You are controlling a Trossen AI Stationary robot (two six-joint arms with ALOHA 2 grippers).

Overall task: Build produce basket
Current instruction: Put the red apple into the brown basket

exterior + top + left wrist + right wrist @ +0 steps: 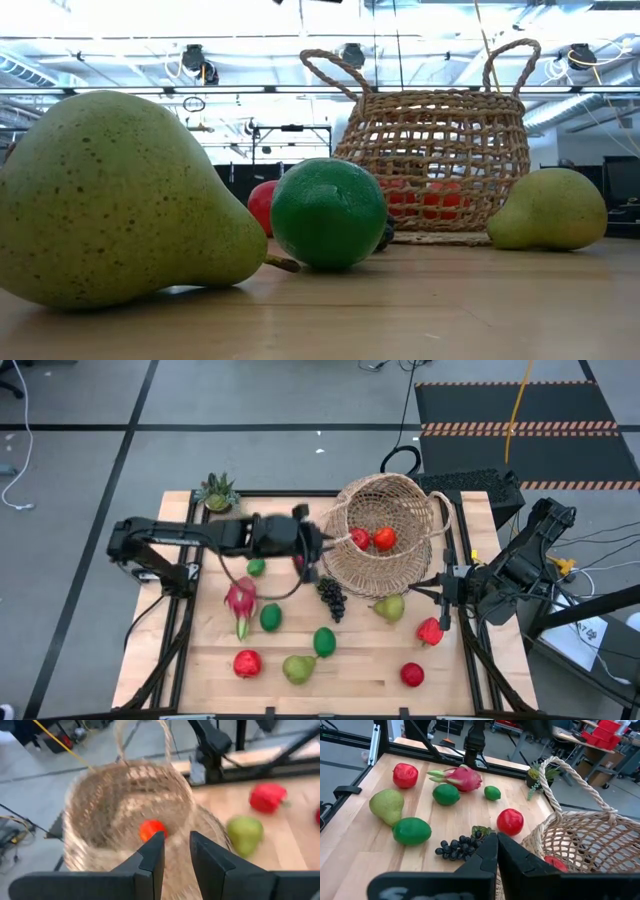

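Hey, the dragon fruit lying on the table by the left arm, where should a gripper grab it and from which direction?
Probably across the plump pink body of the dragon fruit, coming straight down from above. It lies on its side with its long axis running toward the table's front edge and green leafy tips at one end, so fingers closing across the narrow width suit it. The tips look too thin to hold.

Robotics lab or workshop floor, not a home

A wooden table [330,660] stands on a grey concrete floor [250,450] marked with dark tape lines; at the upper right of the high view lies a black mat with striped hazard edging [520,428], and loose cables [400,455] trail nearby. The low view shows an open industrial ceiling with pipes and hanging lights [195,60] across its top. Red storage bins [610,730] sit on benches at the upper right of the right wrist view.
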